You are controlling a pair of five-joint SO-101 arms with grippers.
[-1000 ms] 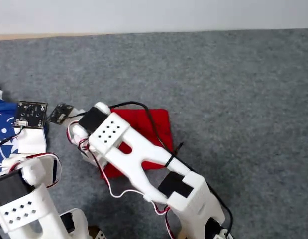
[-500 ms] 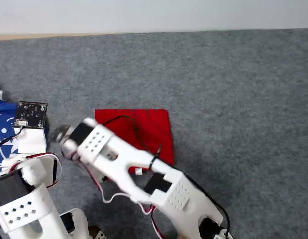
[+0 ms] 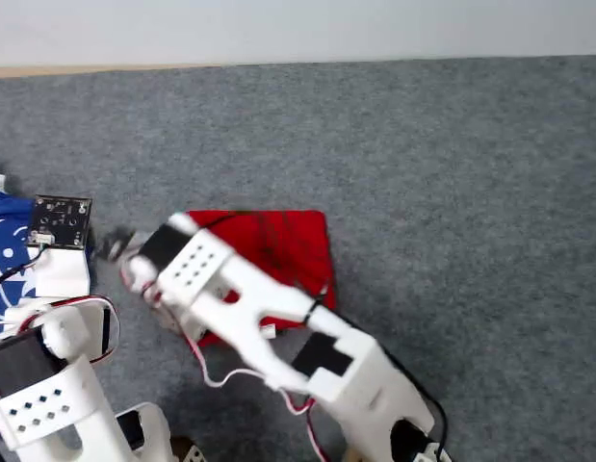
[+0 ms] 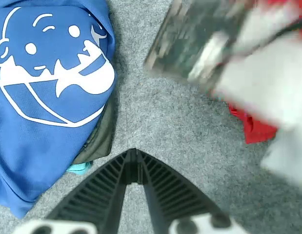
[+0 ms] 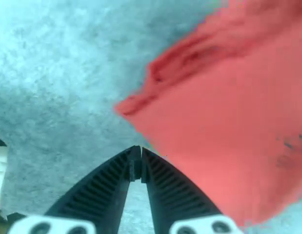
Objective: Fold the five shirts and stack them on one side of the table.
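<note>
Right arm's swung left over the red shirt (image 3: 288,245), right tool (image 5: 136,163) pinched shut, empty; left tool (image 4: 136,165) shut too. Shirt looks folded, not yet on the blue-topped pile (image 4: 48,87).

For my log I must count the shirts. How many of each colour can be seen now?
red shirt: 1
blue shirt: 1
dark cloth under the blue: 1
teal cloth under the blue: 1
Total: 4, the last two seen only as edges.
</note>
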